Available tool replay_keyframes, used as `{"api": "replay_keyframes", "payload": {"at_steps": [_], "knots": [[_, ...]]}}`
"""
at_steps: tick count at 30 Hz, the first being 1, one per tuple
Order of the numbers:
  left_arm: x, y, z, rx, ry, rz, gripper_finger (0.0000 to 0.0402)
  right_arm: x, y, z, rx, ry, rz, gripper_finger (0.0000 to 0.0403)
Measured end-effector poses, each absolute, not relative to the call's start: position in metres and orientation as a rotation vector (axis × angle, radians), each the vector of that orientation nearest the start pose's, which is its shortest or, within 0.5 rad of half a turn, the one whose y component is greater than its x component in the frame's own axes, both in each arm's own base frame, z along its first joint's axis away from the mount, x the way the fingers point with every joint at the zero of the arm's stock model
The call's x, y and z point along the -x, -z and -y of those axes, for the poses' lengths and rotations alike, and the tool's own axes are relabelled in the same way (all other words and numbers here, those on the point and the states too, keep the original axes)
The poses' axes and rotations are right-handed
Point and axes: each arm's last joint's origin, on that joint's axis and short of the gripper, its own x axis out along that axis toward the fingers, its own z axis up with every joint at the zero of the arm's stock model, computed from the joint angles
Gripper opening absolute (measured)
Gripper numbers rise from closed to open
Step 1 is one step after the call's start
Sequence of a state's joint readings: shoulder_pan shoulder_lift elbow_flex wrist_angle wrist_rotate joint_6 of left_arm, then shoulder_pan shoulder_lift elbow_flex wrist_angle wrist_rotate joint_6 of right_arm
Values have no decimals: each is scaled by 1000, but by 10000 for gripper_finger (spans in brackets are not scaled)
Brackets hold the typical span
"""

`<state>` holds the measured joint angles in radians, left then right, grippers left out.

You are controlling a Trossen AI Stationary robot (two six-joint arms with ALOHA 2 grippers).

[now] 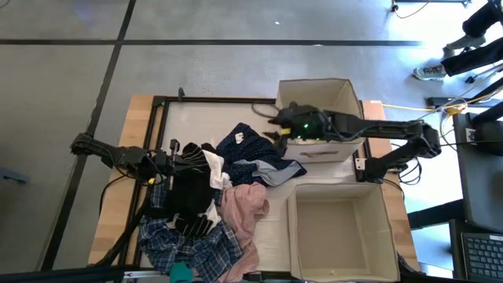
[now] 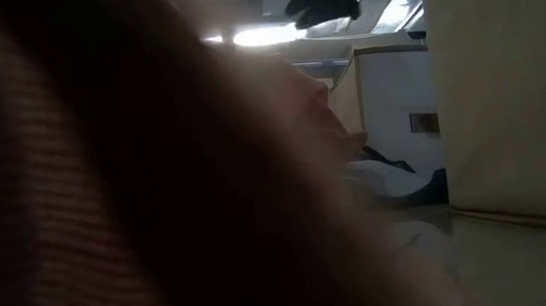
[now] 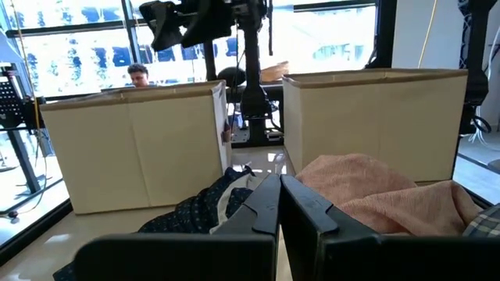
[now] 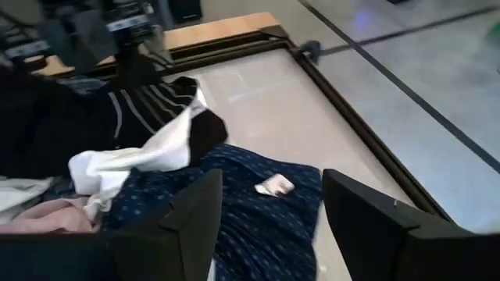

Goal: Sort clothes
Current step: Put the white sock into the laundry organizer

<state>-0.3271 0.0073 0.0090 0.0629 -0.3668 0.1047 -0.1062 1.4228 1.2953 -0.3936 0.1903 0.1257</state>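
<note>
The clothes lie heaped on the table's left half: a black piece (image 1: 189, 189), a cream-white one (image 1: 214, 167), a navy one (image 1: 251, 145), a grey-blue one (image 1: 271, 169), a pink one (image 1: 245, 208), a plaid one (image 1: 189, 244) and a small teal piece (image 1: 181, 273) at the near edge. My right gripper (image 1: 273, 126) hangs open above the navy garment (image 4: 266, 218), beside the far box, with nothing between its fingers (image 4: 195, 211). My left gripper (image 1: 174, 161) is shut and level at the pile's left side, its fingers (image 3: 269, 204) pointing over the clothes.
Two beige boxes stand on the table's right half, a far one (image 1: 346, 86) and a near one (image 1: 292, 228), both with open tops. Cloth close to the lens (image 2: 156, 184) blocks most of the low view. Bare tabletop (image 1: 204, 126) lies beyond the pile.
</note>
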Motion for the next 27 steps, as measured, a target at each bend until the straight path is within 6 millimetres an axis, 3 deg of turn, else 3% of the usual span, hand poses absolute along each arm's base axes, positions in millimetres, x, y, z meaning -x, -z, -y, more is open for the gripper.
{"api": "replay_keyframes", "payload": {"at_steps": [19, 27], "knots": [[-94, -172, 21, -83, -43, 59, 1, -383, -282, -9, 54, 93, -511, 221], [-94, -172, 21, -83, -43, 59, 1, -408, -255, -16, 45, -25, -461, 221]]}}
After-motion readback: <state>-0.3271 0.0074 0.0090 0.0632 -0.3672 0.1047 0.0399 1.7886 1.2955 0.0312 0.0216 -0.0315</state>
